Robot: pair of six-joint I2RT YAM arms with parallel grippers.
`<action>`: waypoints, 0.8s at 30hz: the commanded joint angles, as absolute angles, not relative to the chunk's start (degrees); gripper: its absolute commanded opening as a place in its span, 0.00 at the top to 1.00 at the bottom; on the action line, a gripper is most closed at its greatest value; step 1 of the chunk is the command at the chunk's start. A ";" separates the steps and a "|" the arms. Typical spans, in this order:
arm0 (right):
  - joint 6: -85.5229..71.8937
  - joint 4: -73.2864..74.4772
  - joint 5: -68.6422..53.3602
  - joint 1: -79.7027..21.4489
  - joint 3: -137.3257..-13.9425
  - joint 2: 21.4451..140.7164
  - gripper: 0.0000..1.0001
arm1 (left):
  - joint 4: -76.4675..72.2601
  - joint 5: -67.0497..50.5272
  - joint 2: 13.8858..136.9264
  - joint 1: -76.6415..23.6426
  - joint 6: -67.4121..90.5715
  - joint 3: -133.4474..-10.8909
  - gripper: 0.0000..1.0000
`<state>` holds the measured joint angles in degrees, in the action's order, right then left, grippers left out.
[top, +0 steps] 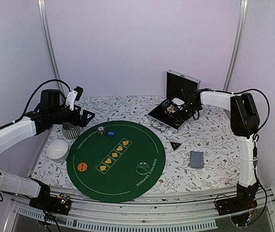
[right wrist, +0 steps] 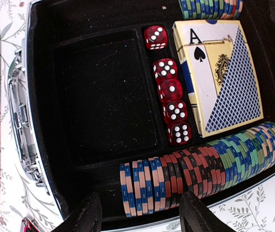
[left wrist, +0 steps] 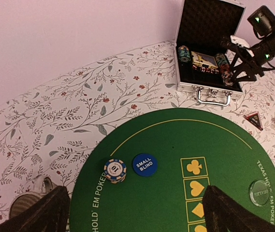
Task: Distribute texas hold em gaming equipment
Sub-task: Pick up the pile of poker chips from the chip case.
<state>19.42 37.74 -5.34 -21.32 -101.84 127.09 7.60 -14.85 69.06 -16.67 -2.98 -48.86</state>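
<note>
right fingers [right wrist: 81, 215] open over chip row [right wrist: 185, 169] in case [top: 160, 117], 1 o'clock off mat [top: 127, 183]; drop straight, pinch few end chips flat-face so none fan; left fingers [left wrist: 45, 212] wide open, idle

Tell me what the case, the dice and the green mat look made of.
Case: likely aluminium, going by its silvery, shiny walls. Dice: probably clear red plastic; they are glossy and light shows through. Green mat: felt-like fabric, a flat matte surface with printed yellow markings.
</note>
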 commanded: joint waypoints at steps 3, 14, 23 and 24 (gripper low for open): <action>19.09 39.70 -5.89 -21.07 -104.27 129.66 0.50 | 6.93 -15.76 69.92 -17.33 -3.40 -48.21 0.02; 19.13 41.50 -5.95 -22.32 -103.62 128.15 0.53 | 6.92 -16.23 70.05 -17.37 -3.34 -48.18 0.02; 18.95 40.25 -3.39 -23.03 -103.18 127.62 0.56 | 6.94 -17.58 70.18 -17.34 -3.16 -48.02 0.02; 18.91 40.24 -2.62 -23.09 -103.19 127.79 0.56 | 6.90 -17.58 70.14 -17.34 -3.12 -47.99 0.02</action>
<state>19.27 39.72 -4.29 -22.22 -103.61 127.83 7.60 -16.43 69.82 -16.67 -2.98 -48.75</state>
